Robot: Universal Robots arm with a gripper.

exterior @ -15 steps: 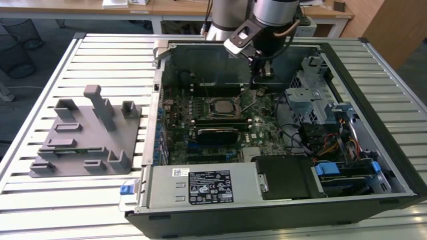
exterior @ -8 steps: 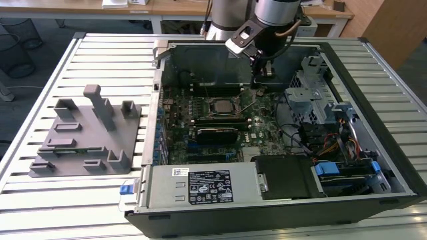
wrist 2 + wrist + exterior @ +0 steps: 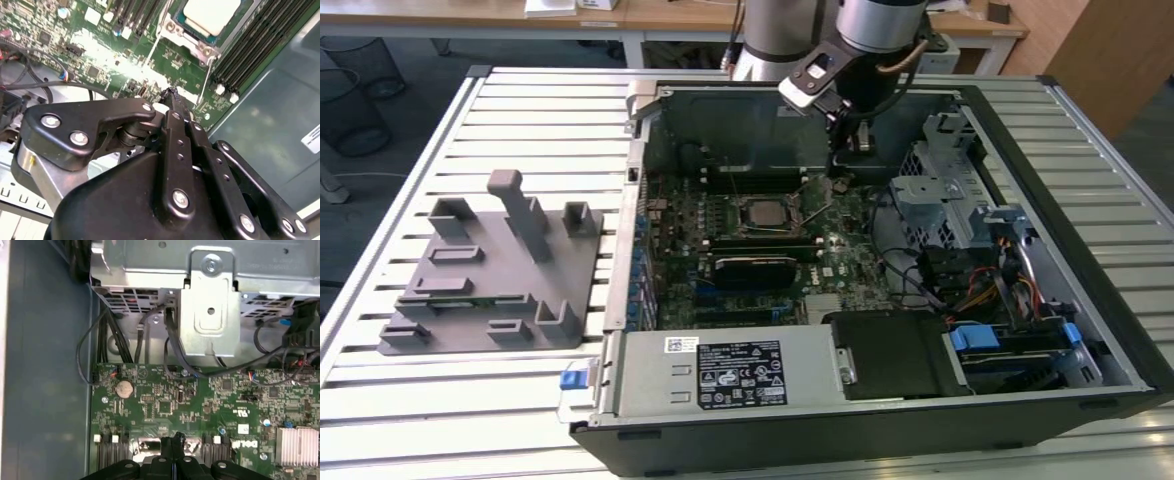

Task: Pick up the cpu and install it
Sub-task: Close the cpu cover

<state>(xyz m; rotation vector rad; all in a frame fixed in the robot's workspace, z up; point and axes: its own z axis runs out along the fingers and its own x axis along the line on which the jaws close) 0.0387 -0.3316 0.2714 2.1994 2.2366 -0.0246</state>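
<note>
Gripper (image 3: 172, 96) jaws pinched together, empty, with tips low over the motherboard (image 3: 100, 50), just beside the socket lever (image 3: 206, 80). Cpu (image 3: 212, 12) sits in its socket (image 3: 199, 46). Risk - any sideways drift snags the lever or scrapes board components.

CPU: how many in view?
1. The cpu sits in the socket on the motherboard. The grey fixture has upright blocks that could hide another.
</note>
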